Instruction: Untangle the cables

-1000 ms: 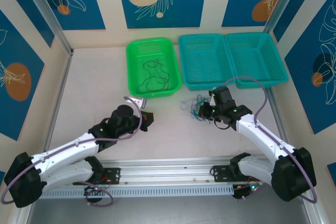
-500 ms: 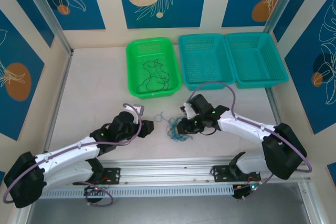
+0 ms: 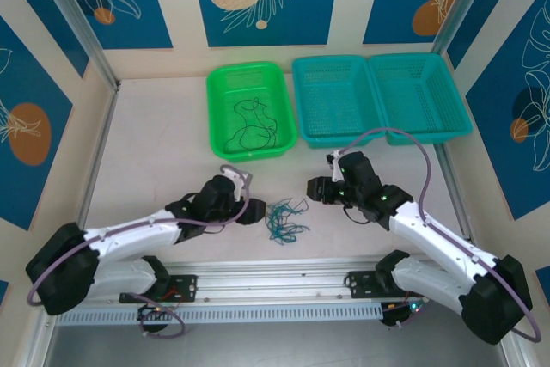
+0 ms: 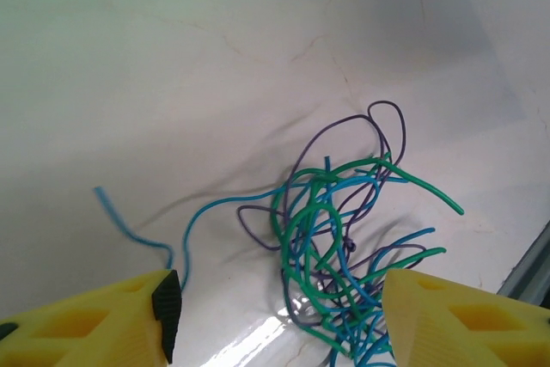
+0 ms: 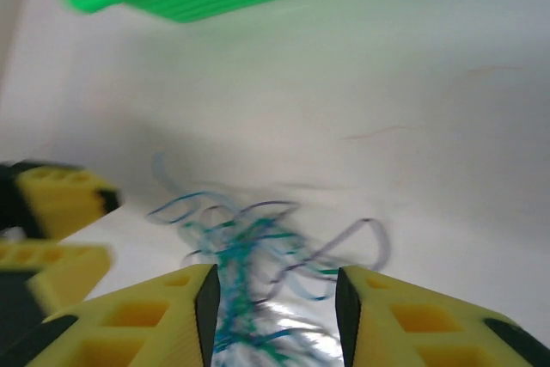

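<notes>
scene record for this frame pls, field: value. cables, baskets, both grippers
cables: blue, green and dark purple, one tangle lying on the table between the grippers
blue strand: trails out of the tangle toward the left finger
left gripper: open, facing the tangle, nothing held
right gripper: open, facing the tangle, nothing held
green basket: holds a black cable
teal baskets: two, side by side, right of the green one
</notes>
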Action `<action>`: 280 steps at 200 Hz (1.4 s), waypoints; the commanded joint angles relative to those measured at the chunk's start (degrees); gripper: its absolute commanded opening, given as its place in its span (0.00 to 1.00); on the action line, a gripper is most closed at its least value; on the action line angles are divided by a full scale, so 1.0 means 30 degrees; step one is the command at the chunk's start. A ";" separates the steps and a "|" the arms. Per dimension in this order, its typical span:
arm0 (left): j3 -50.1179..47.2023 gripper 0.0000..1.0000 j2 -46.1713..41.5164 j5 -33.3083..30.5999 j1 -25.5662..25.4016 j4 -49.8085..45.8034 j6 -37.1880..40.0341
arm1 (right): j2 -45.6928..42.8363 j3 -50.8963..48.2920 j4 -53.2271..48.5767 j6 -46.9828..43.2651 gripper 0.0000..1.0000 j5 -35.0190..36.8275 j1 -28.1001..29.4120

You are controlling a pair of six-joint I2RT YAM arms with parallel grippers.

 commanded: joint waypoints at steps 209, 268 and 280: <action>0.0013 0.58 0.5105 -0.1006 -0.1262 0.2220 -0.1774 | 0.6718 0.2338 0.0278 0.2544 0.29 0.1228 0.2466; -0.0297 0.36 0.6467 -0.0128 -0.1270 0.4047 -0.2588 | 0.7818 0.3936 -0.0796 0.6076 0.44 0.0967 0.2702; -0.0311 0.36 0.6497 -0.0128 -0.1270 0.4025 -0.2615 | 0.8876 0.4861 -0.1927 0.6857 0.44 0.1394 0.3077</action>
